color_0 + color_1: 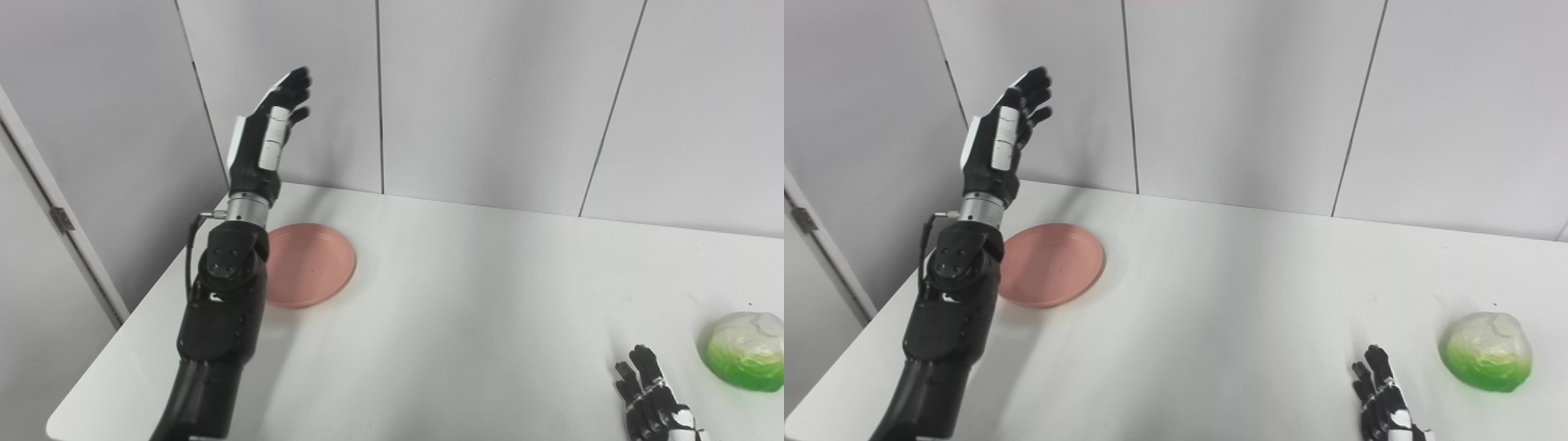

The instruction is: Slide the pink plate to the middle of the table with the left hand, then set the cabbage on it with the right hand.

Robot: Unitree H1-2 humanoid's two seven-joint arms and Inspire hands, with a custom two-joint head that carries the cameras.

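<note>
Left hand (269,131) raised above pink plate (309,263), fingers apart, empty; I judge plate stiff, light, slick on white surface (465,294), push at rim; right hand (1387,401) open beside cabbage (1485,351), soft, cup it.

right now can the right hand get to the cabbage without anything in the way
Probably yes. The right hand lies open and empty on the table just left of the cabbage, with only bare tabletop between them.
</note>
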